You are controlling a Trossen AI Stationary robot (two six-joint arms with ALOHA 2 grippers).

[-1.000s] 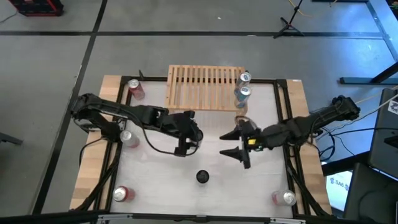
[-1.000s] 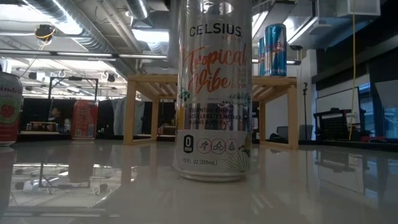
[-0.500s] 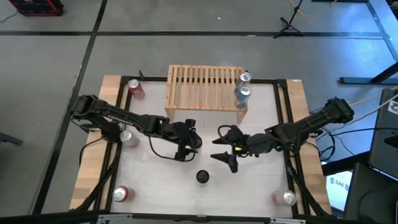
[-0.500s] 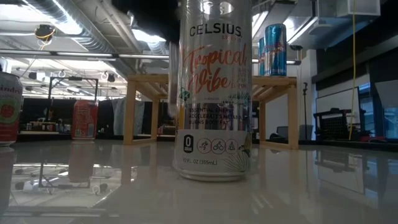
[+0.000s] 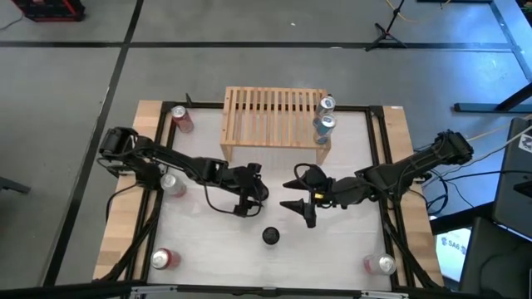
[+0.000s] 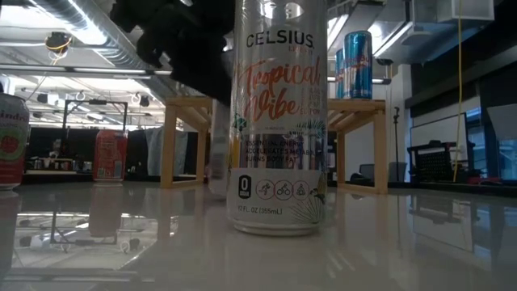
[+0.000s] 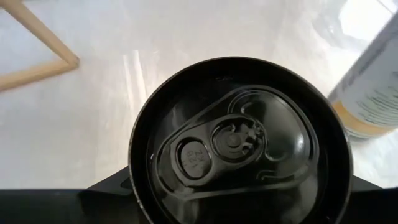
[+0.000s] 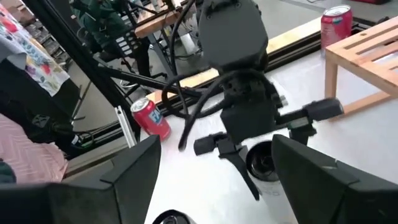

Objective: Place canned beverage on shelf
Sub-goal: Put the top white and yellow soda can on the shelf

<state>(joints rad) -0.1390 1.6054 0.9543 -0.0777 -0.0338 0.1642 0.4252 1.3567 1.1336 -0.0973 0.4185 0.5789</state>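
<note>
Two blue cans [image 5: 324,116] on shelf [image 5: 274,116] | left gripper [image 5: 249,193] closed on dark can [image 7: 239,146] over mid-table | right gripper [image 5: 298,195] open, empty | other cans unshelved

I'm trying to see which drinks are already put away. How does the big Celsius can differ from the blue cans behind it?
The Celsius can stands on the white table, while the blue cans stand on the wooden shelf. The Celsius can is silvery white with script lettering, and the blue cans are blue. It stands alone, whereas they sit paired at the shelf's right end. All are upright.
</note>
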